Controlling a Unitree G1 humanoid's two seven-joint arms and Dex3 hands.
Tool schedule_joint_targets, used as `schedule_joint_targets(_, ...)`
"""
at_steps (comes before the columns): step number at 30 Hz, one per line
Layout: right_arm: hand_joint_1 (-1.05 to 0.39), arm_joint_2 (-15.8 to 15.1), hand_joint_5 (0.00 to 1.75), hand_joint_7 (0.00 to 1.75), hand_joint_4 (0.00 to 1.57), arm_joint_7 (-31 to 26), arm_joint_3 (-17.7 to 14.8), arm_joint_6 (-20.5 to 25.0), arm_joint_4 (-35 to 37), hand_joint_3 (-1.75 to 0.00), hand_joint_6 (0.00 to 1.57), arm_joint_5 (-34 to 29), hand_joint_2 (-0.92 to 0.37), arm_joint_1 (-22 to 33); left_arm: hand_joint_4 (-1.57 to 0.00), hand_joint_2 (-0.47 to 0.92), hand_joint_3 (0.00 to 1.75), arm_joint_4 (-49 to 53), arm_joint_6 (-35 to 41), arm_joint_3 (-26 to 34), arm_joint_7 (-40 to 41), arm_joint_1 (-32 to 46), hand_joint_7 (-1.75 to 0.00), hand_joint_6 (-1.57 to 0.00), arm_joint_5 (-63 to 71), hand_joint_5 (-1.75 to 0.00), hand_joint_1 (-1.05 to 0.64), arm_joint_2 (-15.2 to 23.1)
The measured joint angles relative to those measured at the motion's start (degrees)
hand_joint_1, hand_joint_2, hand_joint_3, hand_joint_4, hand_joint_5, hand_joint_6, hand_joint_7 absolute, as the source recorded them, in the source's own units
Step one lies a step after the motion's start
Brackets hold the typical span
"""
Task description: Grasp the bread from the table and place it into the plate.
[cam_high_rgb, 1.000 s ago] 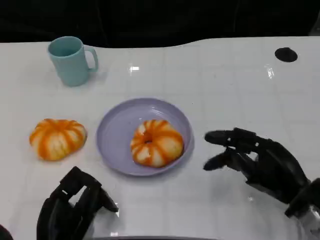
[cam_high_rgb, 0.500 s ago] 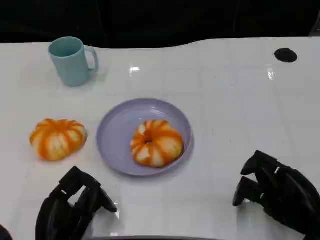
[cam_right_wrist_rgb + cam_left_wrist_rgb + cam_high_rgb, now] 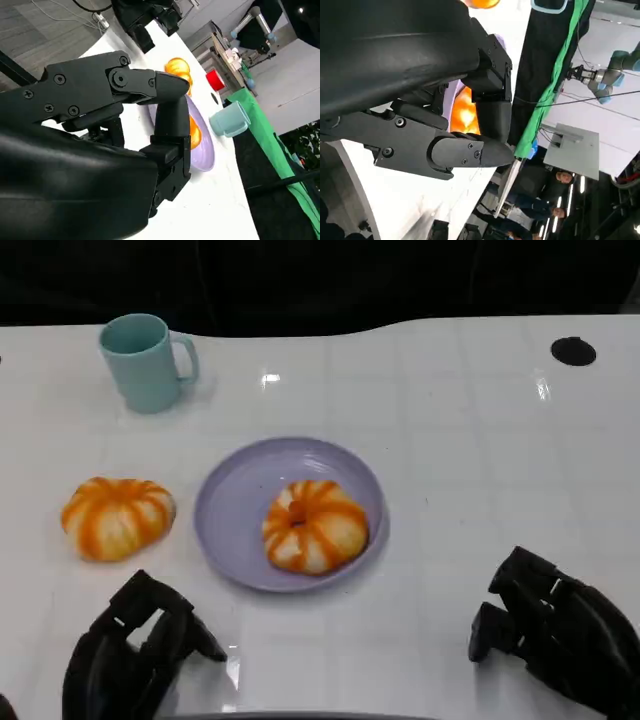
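Head view: one orange-and-white striped bread (image 3: 314, 525) sits inside the lavender plate (image 3: 232, 502), right of the plate's centre, at the middle of the white table (image 3: 470, 450). Second bread (image 3: 117, 517) lies on the bare table just left of the plate, not touching its rim. Teal mug (image 3: 148, 362) stands upright at far left, handle to the right. Small black disc (image 3: 573, 350) at far right of the table.

Left hand (image 3: 130, 650) at the near-left edge, nearer than the second bread, fingers curled in, holding nothing. Right hand (image 3: 555, 625) at the near-right, well apart from the plate, fingers also curled in, nothing in them.

Right wrist view shows the same: right hand's fingers (image 3: 170, 120) bent, nothing held, plate and mug beyond them.
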Motion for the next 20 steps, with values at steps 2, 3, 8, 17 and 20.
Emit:
schedule_joint_targets(2, -0.44, 0.20, 1.75, 1.75, 0.65, 0.19, 0.00, -0.92, 0.63, -0.51, 0.42, -0.12, -0.92, -0.13, -0.62, 0.92, 0.25, 0.14, 0.00, 0.04, -0.01, -0.11, -1.51, -0.50, -0.01, -1.75, -0.55, 0.00)
schedule_joint_targets(3, -0.43, 0.23, 1.75, 1.75, 0.65, 0.31, 0.00, -1.34, 0.98, -0.51, 0.42, -0.17, -0.92, -0.20, -0.62, 0.92, 0.25, 0.20, -0.01, 0.05, -0.01, -0.14, -1.51, -0.50, -0.01, -1.75, -0.55, 0.00)
schedule_joint_targets(8, -0.42, 0.54, 1.75, 1.75, 0.66, 1.69, -0.09, -2.70, 3.44, -0.49, 0.43, -0.19, -0.92, -1.12, -0.62, 0.92, 0.24, 0.69, -0.01, 0.34, -0.03, -0.46, -1.50, -0.51, -0.03, -1.75, -0.55, 0.03)
schedule_joint_targets(17, -0.44, 0.97, 1.75, 1.75, 0.67, 2.16, -0.13, -3.66, 4.60, -0.44, 0.44, -0.25, -0.92, -2.16, -0.61, 0.92, 0.27, 1.69, -0.01, 0.75, -0.04, -1.11, -1.51, -0.50, -0.01, -1.75, -0.55, 0.34)
schedule_joint_targets(20, -0.44, 1.03, 1.75, 1.75, 0.67, 2.18, -0.16, -3.58, 4.61, -0.42, 0.44, -0.22, -0.92, -2.33, -0.62, 0.92, 0.27, 2.09, -0.04, 0.81, -0.04, -1.23, -1.50, -0.51, 0.03, -1.75, -0.54, 0.50)
